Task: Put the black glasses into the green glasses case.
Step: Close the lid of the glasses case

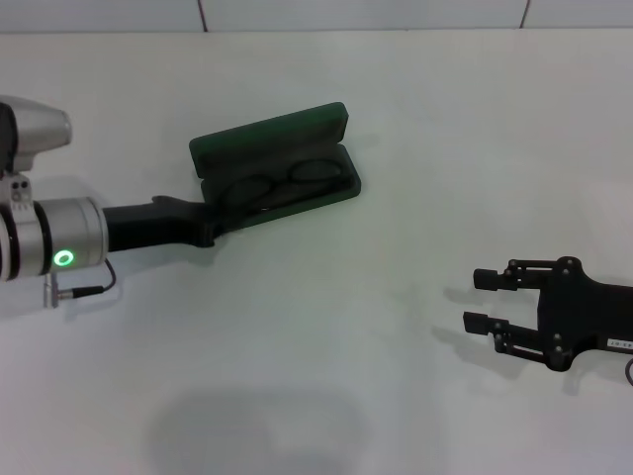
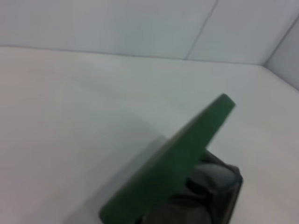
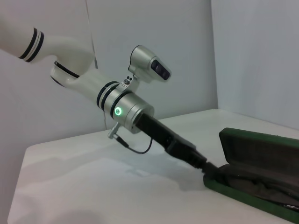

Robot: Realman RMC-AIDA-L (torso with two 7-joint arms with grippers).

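Note:
The green glasses case (image 1: 269, 140) lies open at the far middle-left of the table, lid tilted up and back. The black glasses (image 1: 282, 184) lie folded inside its dark lining. My left gripper (image 1: 210, 229) reaches in from the left and sits at the case's left end, against it. The left wrist view shows the raised lid (image 2: 187, 147) from close by, with the dark lining below. The right wrist view shows the case (image 3: 261, 148) and the left gripper (image 3: 204, 168) at its left end. My right gripper (image 1: 473, 301) is open and empty, low at the right, well apart from the case.
The white table (image 1: 326, 376) carries nothing else in view. A grey wall (image 1: 356, 12) runs along its far edge. The left arm's silver wrist with a green light (image 1: 63, 259) hangs over the table's left side.

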